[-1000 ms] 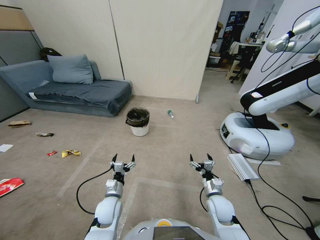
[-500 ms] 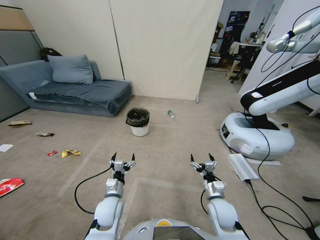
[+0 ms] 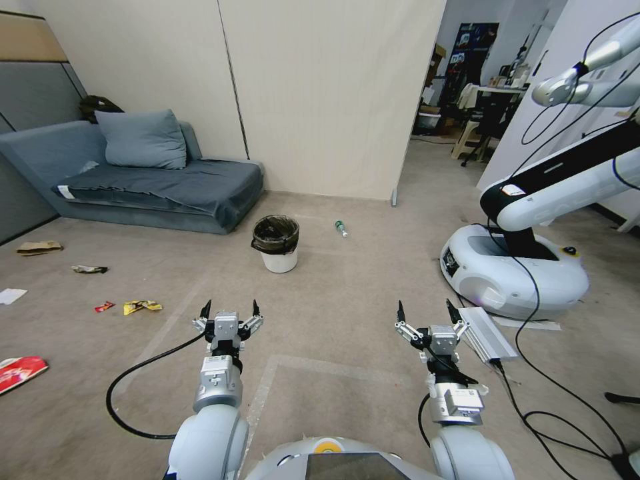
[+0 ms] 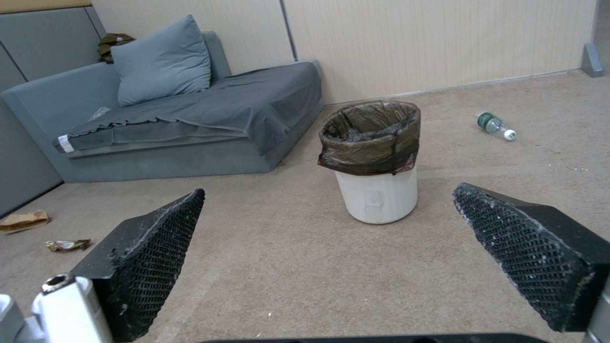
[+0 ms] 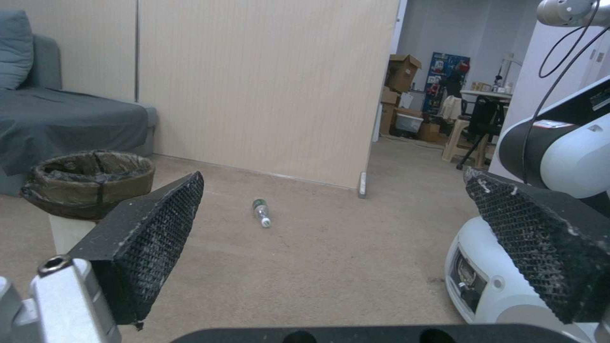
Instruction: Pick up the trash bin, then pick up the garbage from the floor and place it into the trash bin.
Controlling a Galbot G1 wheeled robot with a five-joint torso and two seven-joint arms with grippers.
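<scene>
- The left gripper [image 3: 229, 309] is held above the carpet in front of the robot, with its two fingers spread apart and nothing between them.
- The right gripper [image 3: 427, 311] is at the same level on the other side, also with its fingers wide apart and empty. It is just beside a flat silver box [image 3: 485, 333] that lies on the floor.
- To the left of the left gripper, well apart from it, small litter lies on the carpet: a yellow wrapper [image 3: 141, 306], and just beside it a small red wrapper [image 3: 103, 306].
- A large red wrapper [image 3: 20, 371] lies at the left edge, nearer to the robot.
- Farther to the left are a dark wrapper [image 3: 89, 269], a white paper scrap [image 3: 11, 295] and a crumpled brown paper bag [image 3: 39, 247].
- The trash bin [image 3: 276, 242] stands upright on the carpet ahead, between the lines of both grippers but closer to the left one, and well apart from both. In the left wrist view the trash bin [image 4: 375, 159] appears between the two open fingers, far beyond them.
- A white-capped bottle [image 3: 341, 228] lies on its side to the right of the bin, near it but not touching.
- Behind the bin is a grey sofa [image 3: 147, 183], and another robot's white base [image 3: 510, 270] stands at the right.
</scene>
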